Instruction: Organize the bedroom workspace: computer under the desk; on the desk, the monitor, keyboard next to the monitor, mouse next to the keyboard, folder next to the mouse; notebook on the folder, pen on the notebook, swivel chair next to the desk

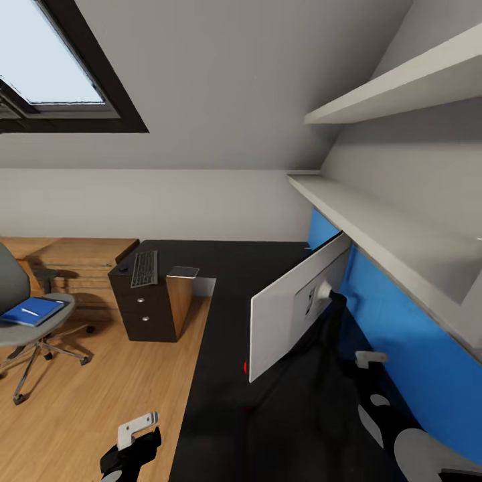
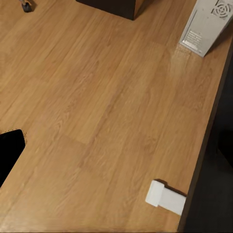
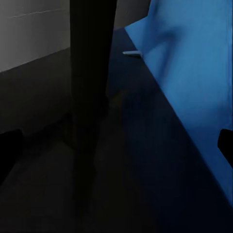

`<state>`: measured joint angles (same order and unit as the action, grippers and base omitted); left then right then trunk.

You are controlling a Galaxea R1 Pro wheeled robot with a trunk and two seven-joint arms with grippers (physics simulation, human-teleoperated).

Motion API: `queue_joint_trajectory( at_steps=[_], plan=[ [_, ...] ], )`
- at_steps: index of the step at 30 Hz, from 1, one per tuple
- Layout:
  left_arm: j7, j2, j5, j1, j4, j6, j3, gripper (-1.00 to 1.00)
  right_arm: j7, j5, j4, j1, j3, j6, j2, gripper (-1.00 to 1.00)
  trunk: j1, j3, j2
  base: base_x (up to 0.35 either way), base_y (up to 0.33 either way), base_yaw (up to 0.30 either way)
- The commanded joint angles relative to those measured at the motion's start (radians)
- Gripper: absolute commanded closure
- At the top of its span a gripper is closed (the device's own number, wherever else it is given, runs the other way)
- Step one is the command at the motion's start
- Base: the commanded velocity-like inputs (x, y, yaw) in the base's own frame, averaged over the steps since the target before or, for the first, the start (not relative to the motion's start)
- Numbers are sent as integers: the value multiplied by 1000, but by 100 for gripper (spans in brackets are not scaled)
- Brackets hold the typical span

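The right pincer (image 1: pixel 369 358), grip unreadable, reached behind the monitor (image 1: pixel 294 304) on the tabletop (image 1: pixel 227 375), likely to turn it, while the left pincer (image 1: pixel 137 428) hung over the floor, its opening also unclear.

Left gripper (image 1: pixel 137 428) is hanging low beside the desk (image 1: pixel 221 402) edge, over the floor, jaw state indeterminate. Right gripper (image 1: pixel 370 358) is reaching over the desk, behind the monitor (image 1: pixel 294 304), jaw state indeterminate.

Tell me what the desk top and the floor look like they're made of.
Desk: glossy black top, likely lacquer or laminate; it shows faint reflections. Floor: light wood planks or wood-look laminate, with visible grain and board seams, satin sheen.
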<state>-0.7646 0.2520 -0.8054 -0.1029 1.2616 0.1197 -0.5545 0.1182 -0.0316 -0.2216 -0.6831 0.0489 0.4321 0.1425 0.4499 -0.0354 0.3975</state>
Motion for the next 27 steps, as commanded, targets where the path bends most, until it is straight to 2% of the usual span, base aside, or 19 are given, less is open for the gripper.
queue_joint_trajectory(
  at_steps=[1,6,9,10,12,13,14,17,18,19,20,21,23,25,26,27],
  plan=[
    [-7,1,-2,-1,1,5,-3,-100,0,-3,1,-1,5,4,-1,-100,0,-2,3,-334,0,0],
    [-10,1,-5,-1,-5,3,-1,-100,3,3,-16,-1,7,-2,-13,-100,0,-2,3,-334,21,0],
    [-15,3,-6,-1,-9,2,0,-100,7,6,-157,5,15,-65,-63,-100,0,-2,3,-329,114,0],
    [-15,3,-7,-1,-10,2,1,-100,7,7,-186,9,15,-90,-69,-100,0,-2,3,-311,130,0],
    [-15,4,-7,-1,-17,2,9,-100,8,8,-317,46,16,-219,-85,-100,0,-2,3,-269,117,0],
    [-13,5,-7,-1,-22,2,23,-100,12,8,-488,119,15,-347,-106,-100,0,-2,3,-224,126,0],
    [-13,5,-8,-1,-24,1,27,-100,15,7,-537,141,15,-376,-116,-100,0,-2,3,-222,139,0],
    [-9,8,-9,-1,-60,0,39,-100,57,1,-821,286,13,-531,-187,-100,0,-2,3,-232,190,0],
    [-8,10,-9,-1,-84,-1,41,-100,75,0,-886,321,10,-573,-205,-100,0,-2,3,-227,234,0],
    [-8,10,-9,-1,-97,-1,41,-100,83,-1,-910,334,8,-591,-212,-100,0,-2,3,-214,247,0],
    [-8,11,-9,-1,-125,-1,42,-100,101,-2,-945,352,-1,-619,-223,-100,0,-2,3,-184,270,0],
    [-6,12,-10,-1,-172,-2,43,-100,129,-3,-975,367,-28,-646,-233,-100,0,-2,3,-136,293,0],
    [-1,12,-10,-1,-226,-3,43,-100,168,-3,-991,375,-65,-660,-240,-100,0,-2,3,-82,306,0],
    [25,11,-10,-1,-284,-3,43,-100,217,-2,-1000,380,-108,-666,-246,-100,0,-2,3,-42,316,0],
    [60,11,-8,-1,-318,-7,43,-100,250,-2,-1003,381,-141,-667,-251,-100,0,-2,3,-24,320,0],
    [83,11,-7,-1,-333,-11,43,-100,264,-2,-1004,382,-158,-667,-253,-100,0,-2,3,-19,321,0]
  ],
)
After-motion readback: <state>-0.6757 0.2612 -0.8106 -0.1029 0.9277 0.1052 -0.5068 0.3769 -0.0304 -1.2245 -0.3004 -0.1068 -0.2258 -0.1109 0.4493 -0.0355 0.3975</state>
